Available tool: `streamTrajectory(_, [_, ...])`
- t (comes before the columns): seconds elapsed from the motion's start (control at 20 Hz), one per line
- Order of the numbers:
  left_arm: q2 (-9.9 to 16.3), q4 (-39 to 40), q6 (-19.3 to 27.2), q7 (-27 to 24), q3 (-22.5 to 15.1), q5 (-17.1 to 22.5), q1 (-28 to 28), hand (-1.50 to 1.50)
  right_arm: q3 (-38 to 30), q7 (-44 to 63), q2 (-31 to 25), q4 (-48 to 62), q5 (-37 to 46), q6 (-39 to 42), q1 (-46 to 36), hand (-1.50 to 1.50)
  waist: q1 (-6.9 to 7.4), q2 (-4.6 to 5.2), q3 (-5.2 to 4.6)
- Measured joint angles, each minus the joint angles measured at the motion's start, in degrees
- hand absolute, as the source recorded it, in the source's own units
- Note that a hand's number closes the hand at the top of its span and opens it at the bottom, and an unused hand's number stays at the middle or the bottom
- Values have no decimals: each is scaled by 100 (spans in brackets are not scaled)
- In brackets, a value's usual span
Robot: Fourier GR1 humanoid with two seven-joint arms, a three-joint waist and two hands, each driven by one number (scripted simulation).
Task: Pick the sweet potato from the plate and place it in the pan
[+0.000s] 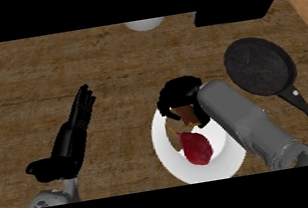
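Wooden counter (107,68), right hand (179,97) over plate (165,144)

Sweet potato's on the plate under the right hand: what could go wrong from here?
1. The right hand curls over the plate's far edge, while the sweet potato lies nearer; the grasp may miss it.
2. The forearm hides part of the plate, so contact is hard to judge.
3. The pan sits close; a swing could knock it.
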Motion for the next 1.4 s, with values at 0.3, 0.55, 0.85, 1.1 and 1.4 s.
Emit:
streamTrajectory(0.3, [-106, -236, 77, 146, -79, -150, 113, 0, -360, -224, -70, -10, -88, -412, 118, 150, -21, 5, -9])
streamTrajectory(0.55, [-111, -197, 143, 129, -7, -184, 184, 0, -999, 882, -87, -19, -503, -708, 289, 150, -203, -52, -19])
streamTrajectory(0.85, [-60, -154, 244, 82, 151, -157, 451, 0, -1746, 3054, -33, -87, -964, -1617, 651, 150, -589, -200, -12])
streamTrajectory(1.1, [7, -168, 207, 44, 241, -107, 561, 0, -1964, 4242, 118, -801, -1097, -2659, 797, 150, -648, -237, 1])
streamTrajectory(1.4, [-4, -184, 188, 67, 273, -82, 512, 0, -1939, 5376, 174, -2068, -1320, -3201, 1196, 150, -625, -206, 10])
